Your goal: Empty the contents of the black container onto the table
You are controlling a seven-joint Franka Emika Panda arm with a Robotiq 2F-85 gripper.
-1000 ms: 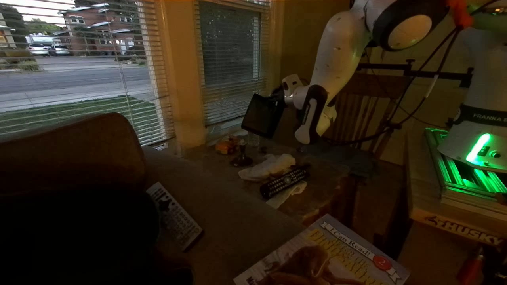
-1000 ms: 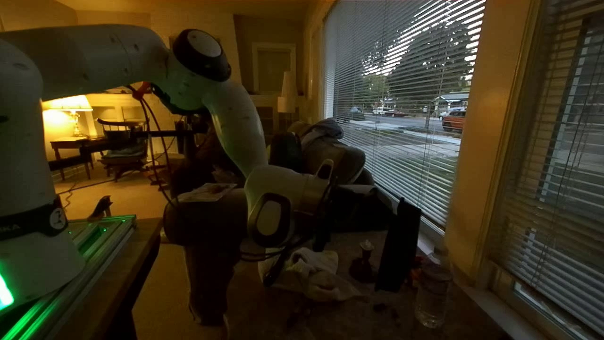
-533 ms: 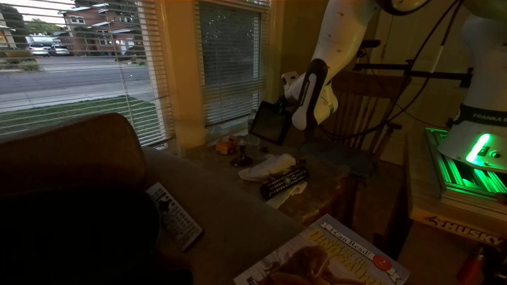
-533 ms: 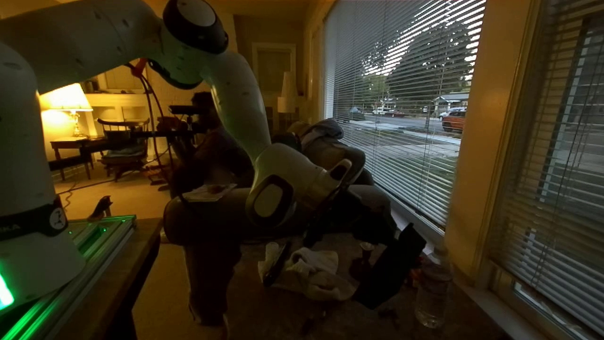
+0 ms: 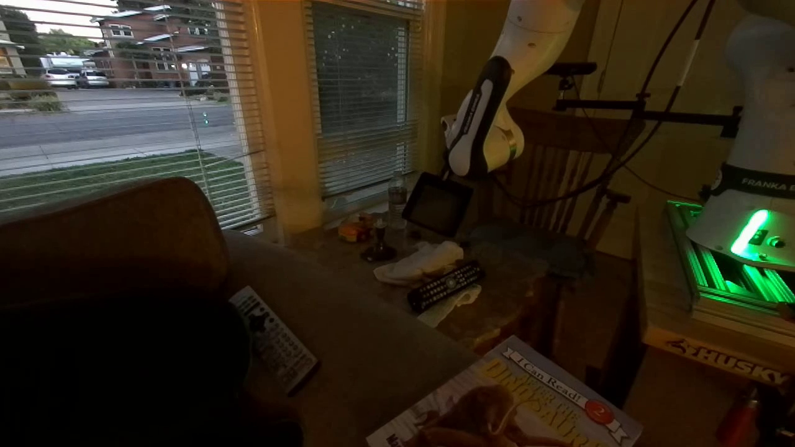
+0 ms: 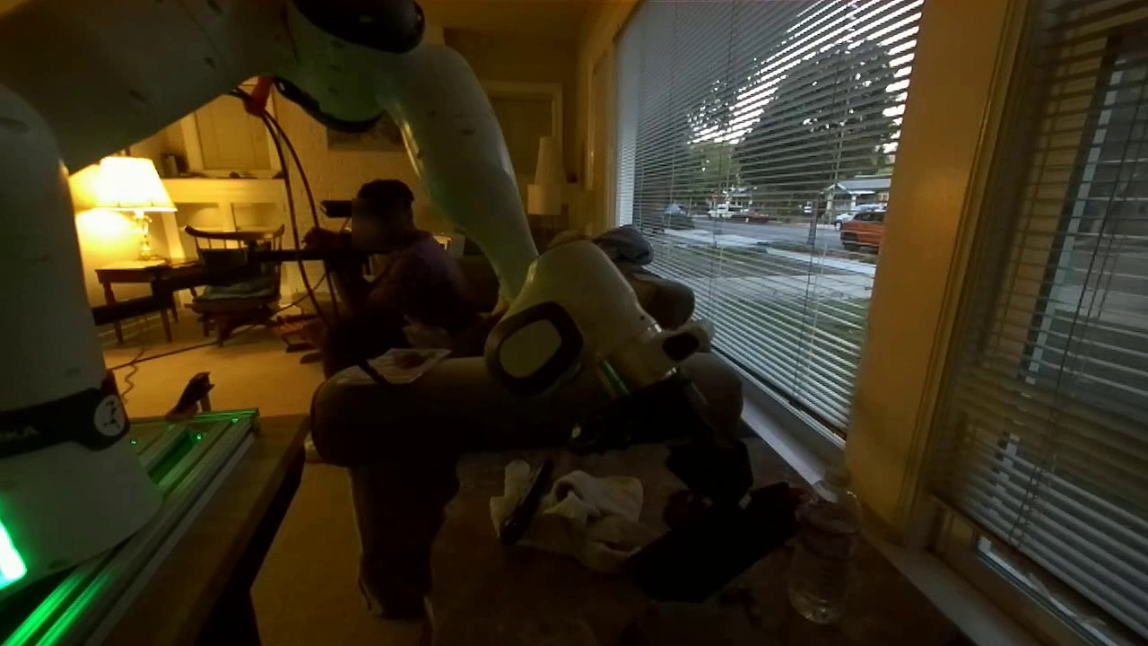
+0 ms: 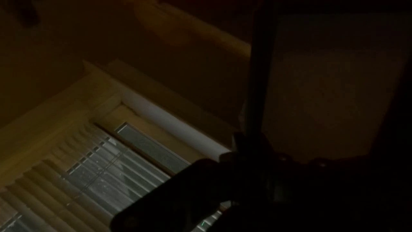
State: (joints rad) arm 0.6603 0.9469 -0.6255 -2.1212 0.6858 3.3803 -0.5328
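The black container [image 5: 438, 205] is up in the air over the table [image 6: 529, 597], tilted rather than level; in an exterior view its long side runs aslant, low end toward the white cloth [image 6: 605, 502], raised end toward the clear bottle [image 6: 823, 556]. My gripper [image 5: 445, 172] has it by one edge, fingers pinched together on the container's wall, so nearly all of its bulk lies beyond the fingertips, below them in both exterior views. That is the relation I have to work with: the load hangs off one side, and the far edge is the one I'd need to bring lowest. I can't tell whether the framed face turned to the camera is the mouth or the base, and nothing of the contents shows; the wrist view is too dark to settle it. My judgement is that tipping is the step in hand, and that it calls for rolling the wrist until the mouth points at the tabletop. I'd go gently, since the held edge could slip under that leverage, and the bottle looks near enough to the raised end to get knocked.
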